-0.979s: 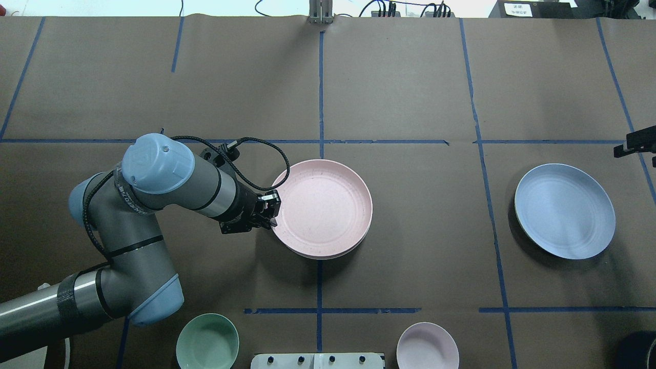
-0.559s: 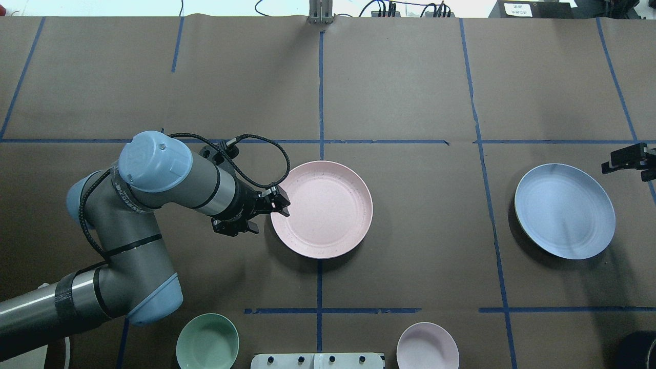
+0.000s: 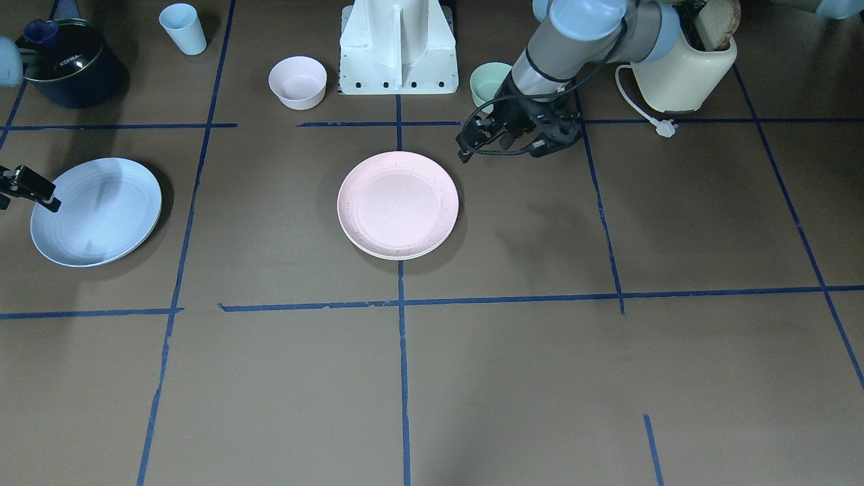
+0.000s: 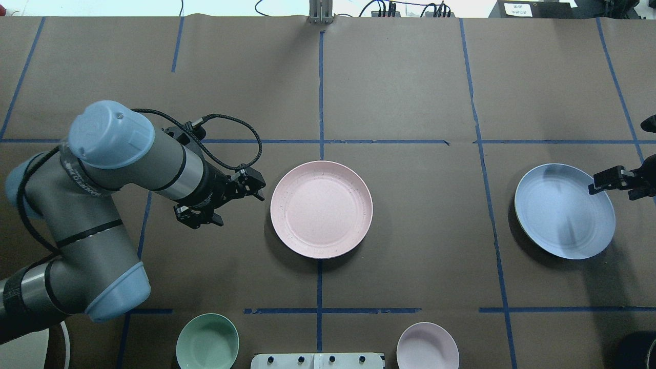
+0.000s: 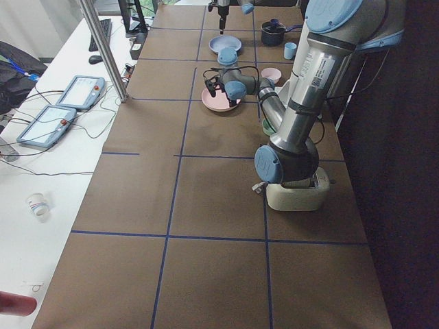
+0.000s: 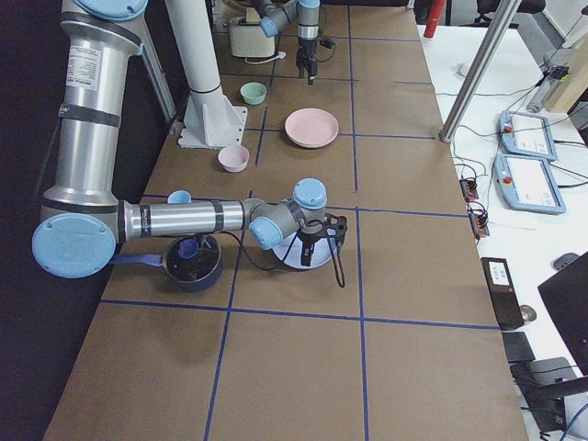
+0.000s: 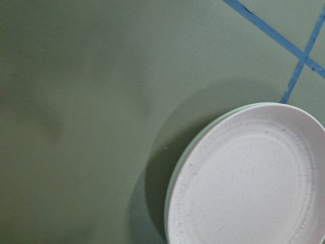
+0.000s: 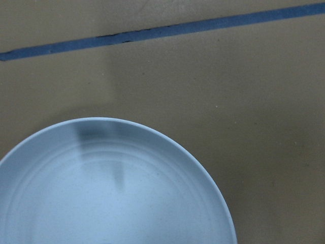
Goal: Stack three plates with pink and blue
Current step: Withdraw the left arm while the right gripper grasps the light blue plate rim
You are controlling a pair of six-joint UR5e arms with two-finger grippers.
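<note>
The pale pink plate (image 4: 321,209) lies at the table's middle on top of the cream-white plate (image 3: 395,257), of which only a thin rim shows. My left gripper (image 4: 259,187) is open and empty, just left of that stack and clear of it; it also shows in the front-facing view (image 3: 469,145). The pale blue plate (image 4: 564,211) lies alone at the right. My right gripper (image 4: 602,187) hovers over the blue plate's right rim, seemingly open and empty. The right wrist view shows the blue plate (image 8: 111,188) close below.
A small green bowl (image 4: 207,342) and a small pink bowl (image 4: 428,346) stand by the robot base (image 3: 398,47). A toaster (image 3: 682,67), a dark pot (image 3: 67,61) and a light blue cup (image 3: 183,28) stand along the robot's side.
My left gripper let go of the pink plate, which settled flat on the cream plate, and drew back to the left. My right gripper moved in over the blue plate's rim.
</note>
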